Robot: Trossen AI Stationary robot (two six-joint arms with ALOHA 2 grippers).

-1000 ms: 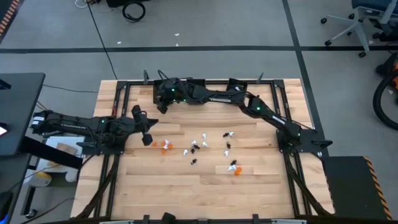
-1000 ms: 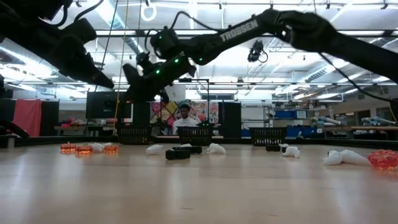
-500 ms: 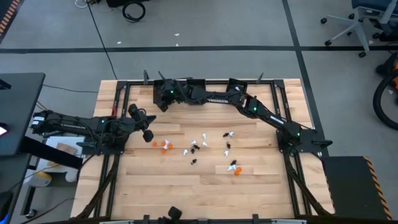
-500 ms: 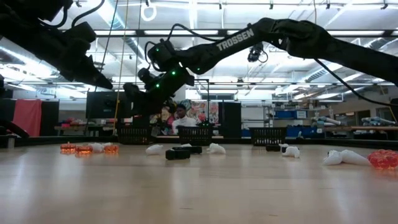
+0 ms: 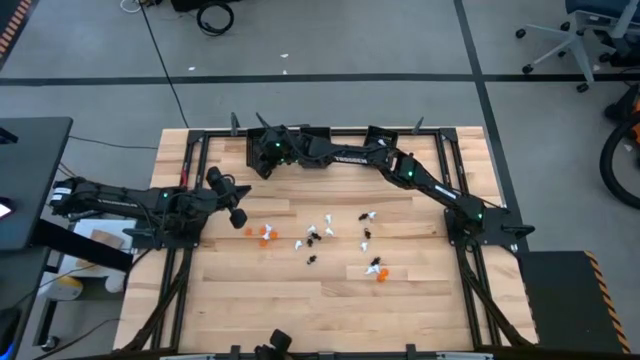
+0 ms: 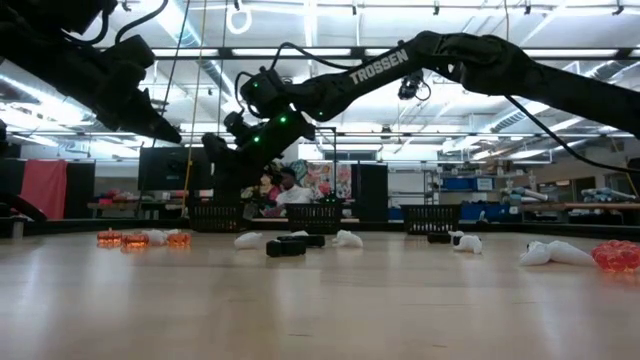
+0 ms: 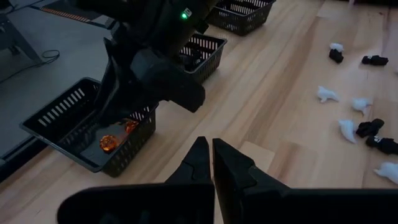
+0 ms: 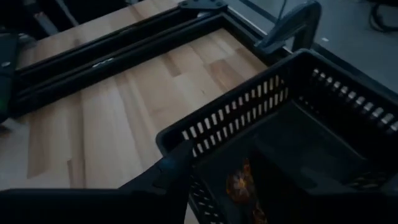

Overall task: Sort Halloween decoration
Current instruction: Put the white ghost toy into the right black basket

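Note:
The Halloween decoration lies scattered mid-table: orange trinkets [image 5: 265, 235], and white and black ones [image 5: 320, 235] [image 5: 375, 268]. My right gripper [image 8: 239, 168] reaches across to the far left and hovers open over the leftmost black bin [image 7: 68, 124]. Nothing is between its fingers. Two orange trinkets [image 8: 239, 183] [image 7: 109, 142] lie on that bin's floor below it. My left gripper [image 7: 212, 155] waits shut at the table's left side [image 5: 232, 200], above the wood, holding nothing.
Two more black bins [image 7: 199, 53] [image 7: 242, 12] stand in a row along the far edge; the middle one holds dark pieces. The right arm [image 5: 400, 165] spans the far side of the table. A black frame [image 5: 190, 170] borders the wooden top.
My right gripper has sunk toward the leftmost bin at the far left. My left gripper has turned a little about its wrist while staying in place.

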